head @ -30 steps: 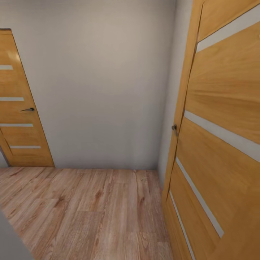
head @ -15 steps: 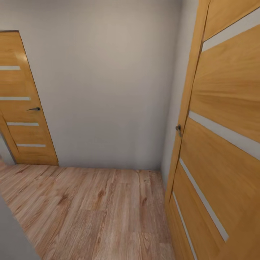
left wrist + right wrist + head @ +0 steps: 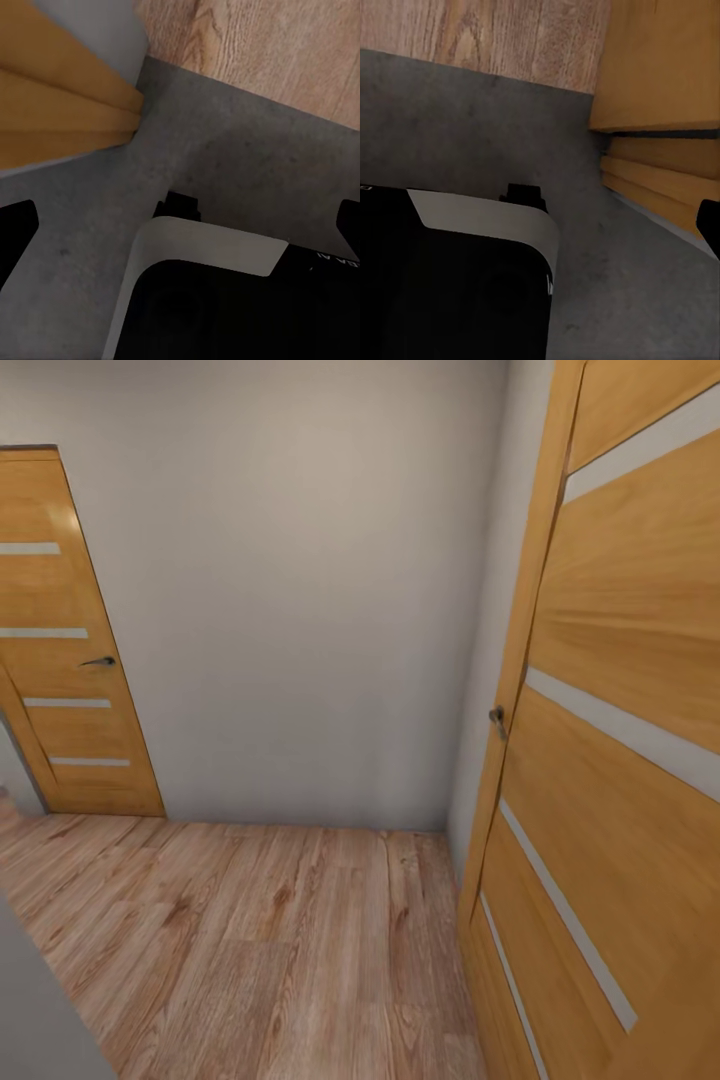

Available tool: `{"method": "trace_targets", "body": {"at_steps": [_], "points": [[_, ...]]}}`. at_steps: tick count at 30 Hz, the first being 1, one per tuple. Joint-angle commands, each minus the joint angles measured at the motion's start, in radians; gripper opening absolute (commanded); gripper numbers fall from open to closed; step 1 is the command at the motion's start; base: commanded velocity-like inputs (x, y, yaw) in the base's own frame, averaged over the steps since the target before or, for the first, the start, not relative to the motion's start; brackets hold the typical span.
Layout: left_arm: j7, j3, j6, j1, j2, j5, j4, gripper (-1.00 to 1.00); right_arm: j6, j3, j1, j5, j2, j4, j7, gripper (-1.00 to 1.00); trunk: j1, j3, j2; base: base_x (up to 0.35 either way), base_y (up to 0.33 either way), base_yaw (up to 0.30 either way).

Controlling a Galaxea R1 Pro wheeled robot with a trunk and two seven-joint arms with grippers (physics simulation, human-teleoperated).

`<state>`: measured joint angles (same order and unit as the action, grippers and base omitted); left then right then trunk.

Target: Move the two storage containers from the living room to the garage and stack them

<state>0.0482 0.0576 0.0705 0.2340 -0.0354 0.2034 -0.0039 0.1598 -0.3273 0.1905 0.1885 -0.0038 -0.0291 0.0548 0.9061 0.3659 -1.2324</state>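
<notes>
View panned slightly left; open wooden door (image 3: 620, 760) near right, left gripper (image 3: 180, 225) apparently spread, right's jaws undeterminable, empty.

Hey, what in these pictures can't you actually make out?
- Right door: the head view's top, right and bottom edges cut it off, and it hides whatever lies behind it.
- Left door: the head view's left edge cuts its far side.
- Right gripper: in the right wrist view one fingertip sits at the edge. The other is lost against the dark robot base, so open or shut cannot be told.
</notes>
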Motion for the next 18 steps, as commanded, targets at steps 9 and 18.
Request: {"method": "trace_targets", "body": {"at_steps": [9,18], "points": [[0.001,0.005,-0.001,0.001,-0.001,0.002,0.001,1.0,0.009,-0.009,0.001,0.009,0.001,-0.003,0.0,1.0,0.0,0.001,-0.001,0.239,0.0,0.0],[0.001,0.005,-0.005,0.001,-0.001,0.003,0.001,1.0,0.009,-0.009,0.001,0.01,0.001,-0.003,0.0,1.0,0.0,0.001,-0.001,0.32,0.0,0.0]]}}
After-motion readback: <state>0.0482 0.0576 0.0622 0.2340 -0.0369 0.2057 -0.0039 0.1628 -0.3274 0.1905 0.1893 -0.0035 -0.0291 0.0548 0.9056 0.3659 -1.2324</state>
